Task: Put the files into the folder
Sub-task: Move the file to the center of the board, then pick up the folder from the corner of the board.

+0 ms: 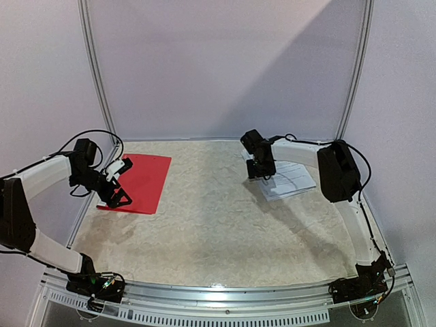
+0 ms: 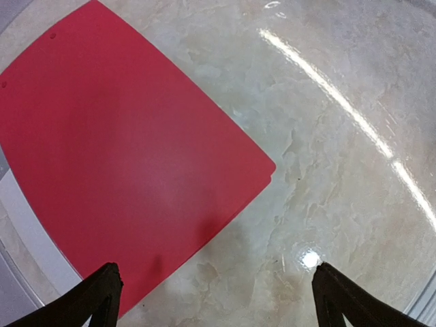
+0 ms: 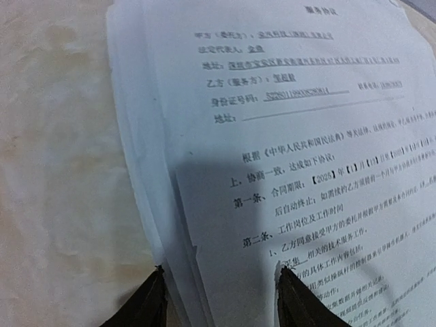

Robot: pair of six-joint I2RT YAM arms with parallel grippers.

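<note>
The red folder (image 1: 136,182) lies flat on the worktop (image 1: 218,238). The left gripper (image 2: 214,289) hangs over the folder's edge, fingers spread wide, holding nothing. The files (image 1: 294,180), white sheets with black print, lie in a pile well apart from the folder, to its right. The right gripper (image 3: 221,296) is down there, fingers partly apart, the pile's edge between them.
</note>
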